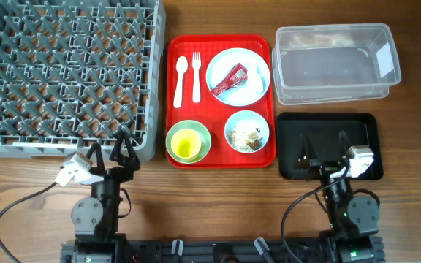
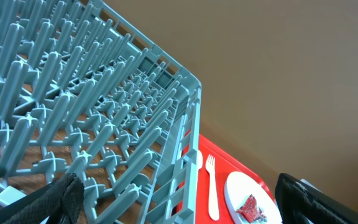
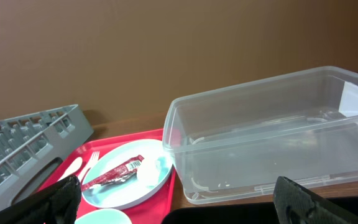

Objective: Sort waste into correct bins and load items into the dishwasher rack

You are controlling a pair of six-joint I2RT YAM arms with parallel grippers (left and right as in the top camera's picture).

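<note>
A red wrapper (image 1: pixel 232 77) lies on the pale blue plate (image 1: pixel 238 72) on the red tray (image 1: pixel 221 157). White spoon (image 1: pixel 180 77) and fork (image 1: pixel 196 76) lie beside the plate. The yellow cup (image 1: pixel 186 144) sits in one bowl (image 1: pixel 188 141); crumbs (image 1: pixel 246 134) sit in the other bowl (image 1: pixel 246 131). The grey rack (image 1: pixel 64 73) is at the left. The clear tub (image 1: pixel 336 62) and black tray (image 1: pixel 329 146) are at the right. My left gripper (image 1: pixel 120 150) is open and empty at the rack's front edge. My right gripper (image 1: pixel 326 150) is open and empty over the black tray. The right wrist view shows the wrapper (image 3: pixel 112 173), plate (image 3: pixel 126 175) and tub (image 3: pixel 272 134).
The rack (image 2: pixel 92 124) fills the left wrist view, with the fork (image 2: pixel 211 186) and plate (image 2: pixel 247 199) on the red tray (image 2: pixel 222 174) beyond it. Bare wooden table (image 1: pixel 218 204) lies along the front between the arms.
</note>
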